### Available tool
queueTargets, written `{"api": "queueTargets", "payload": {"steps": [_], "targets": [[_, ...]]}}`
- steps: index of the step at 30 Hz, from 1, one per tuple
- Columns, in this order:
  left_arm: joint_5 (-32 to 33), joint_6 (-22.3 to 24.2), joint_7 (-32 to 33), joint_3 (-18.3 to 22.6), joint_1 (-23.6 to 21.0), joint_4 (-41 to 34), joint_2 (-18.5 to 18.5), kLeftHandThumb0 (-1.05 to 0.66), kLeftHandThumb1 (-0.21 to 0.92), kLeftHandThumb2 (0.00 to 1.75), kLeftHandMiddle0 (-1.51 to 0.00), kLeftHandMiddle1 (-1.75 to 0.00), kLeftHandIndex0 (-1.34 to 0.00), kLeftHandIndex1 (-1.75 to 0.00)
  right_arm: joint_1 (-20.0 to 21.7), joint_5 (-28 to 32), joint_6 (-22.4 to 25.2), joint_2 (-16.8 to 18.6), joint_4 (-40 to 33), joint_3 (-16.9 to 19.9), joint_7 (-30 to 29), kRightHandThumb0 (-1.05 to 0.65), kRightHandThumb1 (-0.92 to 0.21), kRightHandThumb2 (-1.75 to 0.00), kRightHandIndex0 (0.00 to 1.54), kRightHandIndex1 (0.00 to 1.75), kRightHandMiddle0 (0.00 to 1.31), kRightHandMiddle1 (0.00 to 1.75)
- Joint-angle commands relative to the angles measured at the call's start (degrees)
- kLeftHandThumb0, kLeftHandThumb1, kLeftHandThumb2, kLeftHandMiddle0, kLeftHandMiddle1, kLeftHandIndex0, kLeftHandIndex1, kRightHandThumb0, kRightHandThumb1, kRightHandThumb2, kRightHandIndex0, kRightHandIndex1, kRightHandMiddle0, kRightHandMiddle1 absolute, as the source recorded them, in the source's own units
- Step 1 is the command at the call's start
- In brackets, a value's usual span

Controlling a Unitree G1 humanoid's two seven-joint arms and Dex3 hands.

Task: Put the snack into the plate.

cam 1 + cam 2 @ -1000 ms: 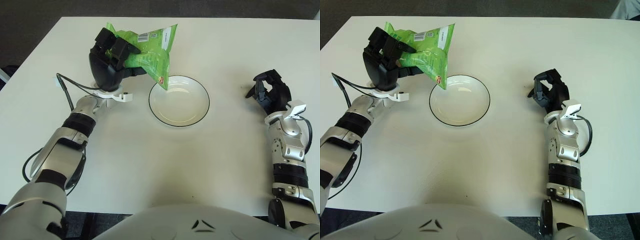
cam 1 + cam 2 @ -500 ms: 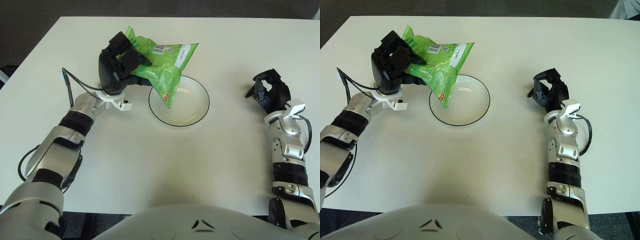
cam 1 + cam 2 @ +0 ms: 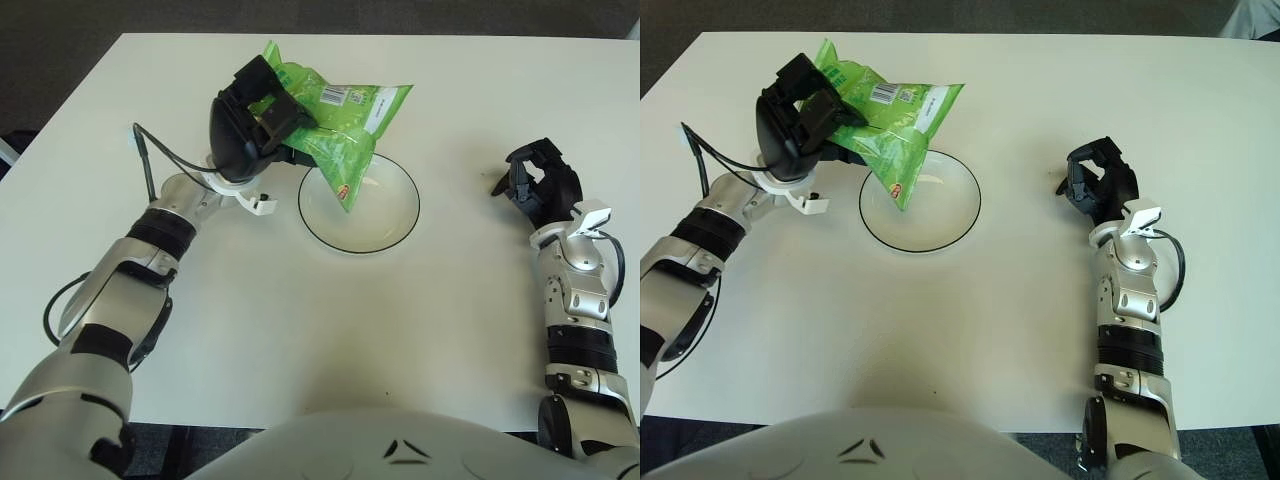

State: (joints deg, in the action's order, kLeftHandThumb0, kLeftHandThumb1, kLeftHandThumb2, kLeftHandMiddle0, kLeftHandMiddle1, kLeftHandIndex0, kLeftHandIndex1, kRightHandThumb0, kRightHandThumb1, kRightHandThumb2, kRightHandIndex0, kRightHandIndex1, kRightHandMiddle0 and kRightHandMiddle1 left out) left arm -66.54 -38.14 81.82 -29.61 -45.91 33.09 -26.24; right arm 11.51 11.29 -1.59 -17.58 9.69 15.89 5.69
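- Left hand (image 3: 250, 125): raised, fingers clamped on green snack bag (image 3: 340, 125), whose lower corner hangs over plate (image 3: 400, 225).
- Right hand (image 3: 540, 185): parked on table (image 3: 300, 330), fingers curled, empty.

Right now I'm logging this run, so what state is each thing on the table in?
snack bag: sealed, gripped, hanging over the plate's left part.
plate: upright on the table, holds nothing yet.
left robot hand: shut on the bag.
right robot hand: parked at the right, curled, holds nothing.
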Motion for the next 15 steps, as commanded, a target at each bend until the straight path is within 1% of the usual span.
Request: {"api": "queueTargets", "payload": {"steps": [1,4,8,10,12,14,15], "targets": [[-0.56,0.22,-0.52,-1.88,-0.56,-0.9,2.64,-0.01,0.58,0.82,-0.95,-1.75,-0.69,-1.75,-4.55,-1.13,3.46,1.76,3.33,-1.1,-0.29,-0.37,-0.78,-0.63,0.76,1.64,0.36,1.66],[-0.67,-1.91,0.63,-2.9,-1.86,0.37,2.65,0.0,0.58,0.84,-0.96,-1.75,-0.7,-1.75,-4.6,-1.17,3.59,1.74,3.17,-1.19,-0.38,-0.37,-0.79,-0.62,0.76,1.63,0.36,1.65],[-0.84,-4.94,0.57,-4.0,-5.37,2.86,2.82,0.01,0.56,0.88,-0.97,-1.75,-0.72,-1.75,-4.7,-1.33,3.85,1.75,2.78,-1.35,-0.61,-0.37,-0.79,-0.62,0.76,1.63,0.37,1.65],[-1.28,-4.21,-0.34,-4.21,-6.13,3.41,2.92,0.01,0.56,0.88,-0.97,-1.75,-0.72,-1.75,-4.73,-1.47,3.94,1.74,2.66,-1.42,-0.71,-0.37,-0.79,-0.61,0.76,1.63,0.37,1.65],[-1.94,-2.45,-1.01,-4.58,-6.08,4.0,3.52,0.02,0.55,0.89,-0.97,-1.75,-0.72,-1.75,-4.75,-1.67,4.07,1.75,2.52,-1.44,-0.78,-0.37,-0.79,-0.61,0.76,1.63,0.37,1.65],[-1.99,-1.18,-1.55,-5.13,-5.41,4.53,4.74,0.02,0.55,0.9,-0.97,-1.75,-0.72,-1.75,-4.78,-1.85,4.2,1.78,2.38,-1.45,-0.84,-0.37,-0.79,-0.61,0.76,1.63,0.37,1.65],[-1.29,-1.3,-2.31,-5.25,-4.95,4.49,5.39,0.02,0.55,0.9,-0.97,-1.75,-0.72,-1.75,-4.8,-1.93,4.27,1.78,2.31,-1.48,-0.88,-0.37,-0.79,-0.61,0.76,1.63,0.37,1.65]]}}
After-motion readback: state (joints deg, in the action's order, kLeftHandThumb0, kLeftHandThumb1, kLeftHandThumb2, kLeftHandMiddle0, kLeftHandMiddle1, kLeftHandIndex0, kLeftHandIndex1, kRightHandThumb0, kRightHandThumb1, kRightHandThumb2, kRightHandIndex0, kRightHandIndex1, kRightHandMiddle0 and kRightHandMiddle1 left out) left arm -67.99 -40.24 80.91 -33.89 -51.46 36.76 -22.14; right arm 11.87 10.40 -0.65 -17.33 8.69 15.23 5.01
